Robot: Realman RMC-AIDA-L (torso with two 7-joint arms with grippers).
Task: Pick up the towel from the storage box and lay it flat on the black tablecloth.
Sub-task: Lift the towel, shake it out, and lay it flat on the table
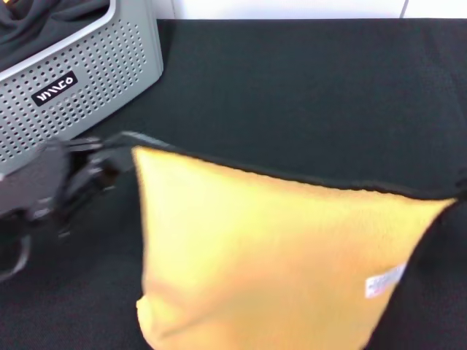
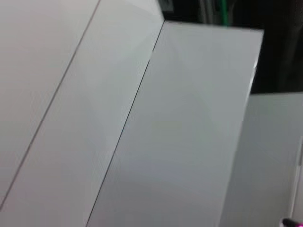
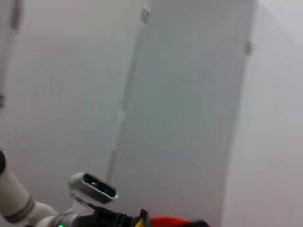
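Observation:
The yellow-orange towel (image 1: pixel 270 248) hangs spread out and lifted above the black tablecloth (image 1: pixel 306 95), with its dark top edge stretched taut and its white tag (image 1: pixel 384 281) at the lower right. My left gripper (image 1: pixel 125 148), black and blurred, is shut on the towel's upper left corner. The towel's upper right corner reaches the head view's right edge, and what holds it there is out of view. The light grey perforated storage box (image 1: pixel 95 73) with its black label stands at the far left, behind my left gripper. The wrist views show mostly walls.
Smooth black fabric with folds (image 1: pixel 44 22) lies inside the storage box. The tablecloth ends at a white wall (image 1: pixel 292 9) at the far side. The right wrist view shows a white robot part with a lens (image 3: pixel 92 185).

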